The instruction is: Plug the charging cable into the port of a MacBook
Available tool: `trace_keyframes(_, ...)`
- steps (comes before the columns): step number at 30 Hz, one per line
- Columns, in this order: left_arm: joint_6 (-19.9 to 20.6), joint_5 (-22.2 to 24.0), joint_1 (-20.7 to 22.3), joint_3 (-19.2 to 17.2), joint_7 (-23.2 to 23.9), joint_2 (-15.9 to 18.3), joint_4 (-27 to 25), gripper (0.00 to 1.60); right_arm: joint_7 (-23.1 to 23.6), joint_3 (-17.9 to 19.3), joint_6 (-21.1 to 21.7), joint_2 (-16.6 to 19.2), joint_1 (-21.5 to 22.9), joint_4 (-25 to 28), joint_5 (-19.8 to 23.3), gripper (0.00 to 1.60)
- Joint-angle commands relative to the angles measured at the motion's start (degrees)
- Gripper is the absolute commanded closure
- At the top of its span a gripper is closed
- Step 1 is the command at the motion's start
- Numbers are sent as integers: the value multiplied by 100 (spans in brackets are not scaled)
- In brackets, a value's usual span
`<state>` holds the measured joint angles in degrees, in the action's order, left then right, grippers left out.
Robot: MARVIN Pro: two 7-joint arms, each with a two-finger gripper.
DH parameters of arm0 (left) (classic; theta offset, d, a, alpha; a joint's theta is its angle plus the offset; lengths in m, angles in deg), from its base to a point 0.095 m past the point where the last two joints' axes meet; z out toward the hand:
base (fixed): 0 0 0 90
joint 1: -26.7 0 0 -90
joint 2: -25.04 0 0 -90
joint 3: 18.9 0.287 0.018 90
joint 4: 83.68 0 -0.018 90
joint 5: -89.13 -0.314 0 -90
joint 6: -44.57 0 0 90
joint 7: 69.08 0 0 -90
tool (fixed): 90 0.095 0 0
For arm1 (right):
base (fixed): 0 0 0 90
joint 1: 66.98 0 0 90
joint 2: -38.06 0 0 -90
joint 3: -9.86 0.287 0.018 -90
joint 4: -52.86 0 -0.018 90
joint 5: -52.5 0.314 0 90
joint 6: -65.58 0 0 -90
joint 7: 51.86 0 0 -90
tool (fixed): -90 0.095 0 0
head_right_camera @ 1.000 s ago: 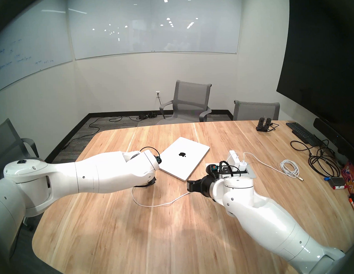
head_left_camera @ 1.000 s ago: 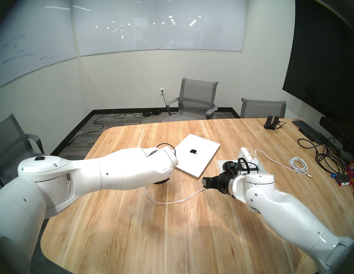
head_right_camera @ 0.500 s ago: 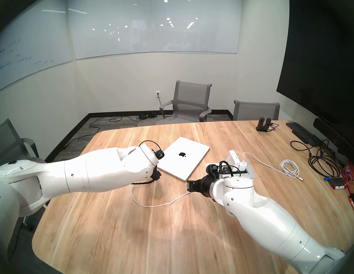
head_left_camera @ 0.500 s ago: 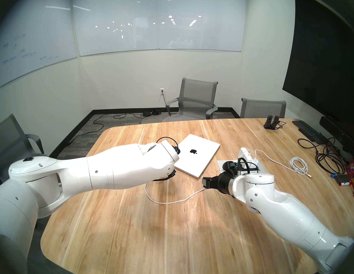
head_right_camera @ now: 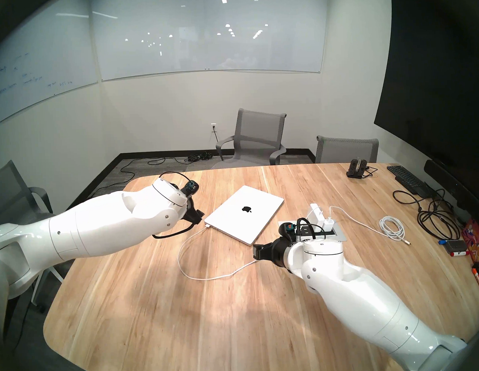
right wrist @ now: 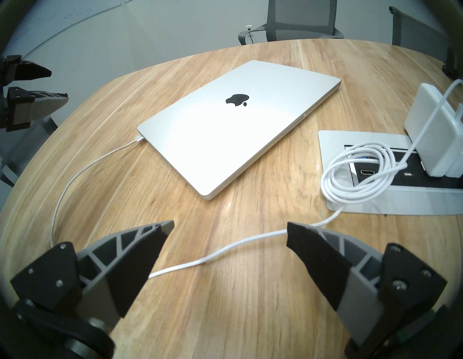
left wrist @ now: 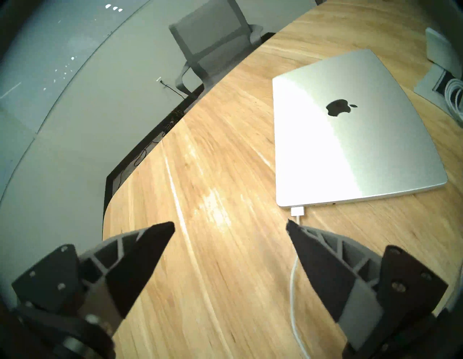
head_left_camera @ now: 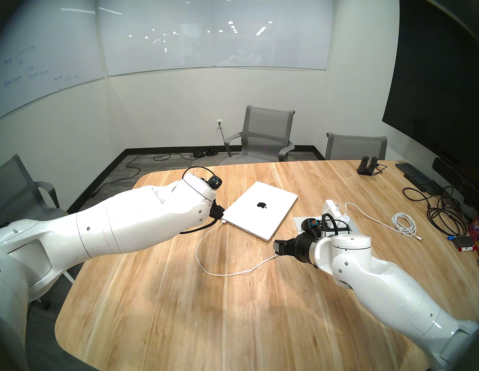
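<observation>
Both head views look down across the counter point(head_left_camera: 238, 304) from 6 o'clock; each wrist view sits low, sharing the MacBook point(left wrist: 350, 150).

closed silver macbook point(right wrist: 225, 130) flat on table, thin white charging cable point(right wrist: 75, 180) plugged into its edge, looping

Black keyboard point(head_left_camera: 416, 175) at table's point(head_left_camera: 183, 307) far right; tangled black cables point(head_left_camera: 442, 213) beside it.
</observation>
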<state>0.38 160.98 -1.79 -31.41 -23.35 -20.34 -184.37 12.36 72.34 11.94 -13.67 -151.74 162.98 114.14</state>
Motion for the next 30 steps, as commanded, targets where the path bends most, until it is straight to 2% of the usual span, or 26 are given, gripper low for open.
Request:
trace_keyframes(1,-558,-70,-474,-240,-408,687,-667,0,8,6,-4,-12,41,75,-6,0)
trace_keyframes(13,-1744,-628,-1333,-122,-1049,1496,-1182,0,8,6,-3,-11,42,77,-6,0)
trace_keyframes(19,-2366,-1135,-1678,-161,-1012,1934,-1526,0,7,6,-2,-10,41,82,-7,0)
trace_keyframes(23,-2651,-1349,-1848,-248,-1000,2019,-1575,0,6,6,-2,-9,41,85,-8,0)
trace_keyframes(26,-3118,-1667,-2073,-327,-925,2111,-1573,0,5,7,0,-8,40,88,-8,0)
trace_keyframes(29,-3259,-1779,-2181,-396,-866,2136,-1564,0,4,7,0,-7,39,90,-8,0)
trace_keyframes(30,-3403,-1799,-2271,-481,-708,2191,-1576,0,3,7,1,-7,39,92,-8,0)
